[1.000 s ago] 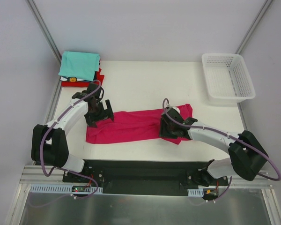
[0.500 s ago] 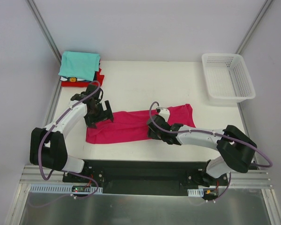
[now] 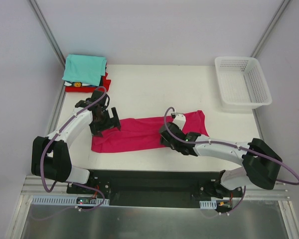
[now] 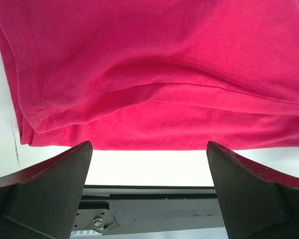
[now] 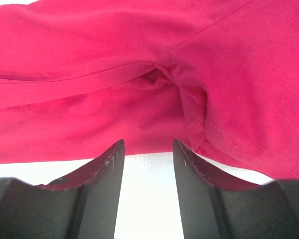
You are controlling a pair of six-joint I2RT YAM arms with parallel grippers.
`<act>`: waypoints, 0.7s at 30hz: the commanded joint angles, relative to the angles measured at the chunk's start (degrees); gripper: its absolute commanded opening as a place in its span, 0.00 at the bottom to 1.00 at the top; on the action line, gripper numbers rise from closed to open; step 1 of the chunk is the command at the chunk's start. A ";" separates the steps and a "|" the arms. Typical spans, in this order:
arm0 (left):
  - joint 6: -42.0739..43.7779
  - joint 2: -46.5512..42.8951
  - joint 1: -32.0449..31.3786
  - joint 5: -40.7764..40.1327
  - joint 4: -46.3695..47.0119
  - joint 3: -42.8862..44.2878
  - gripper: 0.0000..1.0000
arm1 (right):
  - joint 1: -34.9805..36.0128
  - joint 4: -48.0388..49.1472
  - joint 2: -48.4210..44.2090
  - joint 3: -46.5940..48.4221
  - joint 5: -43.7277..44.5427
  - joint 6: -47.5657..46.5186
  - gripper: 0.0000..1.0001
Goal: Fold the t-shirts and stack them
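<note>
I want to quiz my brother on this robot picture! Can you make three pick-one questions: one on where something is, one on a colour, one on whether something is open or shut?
1. Where is the basket?
A on the floor
B at the far right corner of the table
C under the table

2. What colour is the top shirt on the folded pile?
A teal
B yellow
C black

3. How are the left jaws?
A squeezing a shirt
B hidden
C wide open, empty

Answers:
B, the top view shows it in that corner.
A, teal cloth covers the pile.
C, the left wrist view shows them far apart with nothing between.
</note>
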 commanded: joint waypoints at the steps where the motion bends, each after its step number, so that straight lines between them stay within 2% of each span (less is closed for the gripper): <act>1: 0.82 -1.89 -0.54 0.11 -0.63 -0.15 0.99 | 0.45 -2.96 -2.48 -2.29 2.92 2.70 0.47; 21: 1.26 -2.51 -0.54 -0.77 -1.16 0.03 0.99 | 0.63 -1.56 -0.11 -4.94 4.68 4.20 0.47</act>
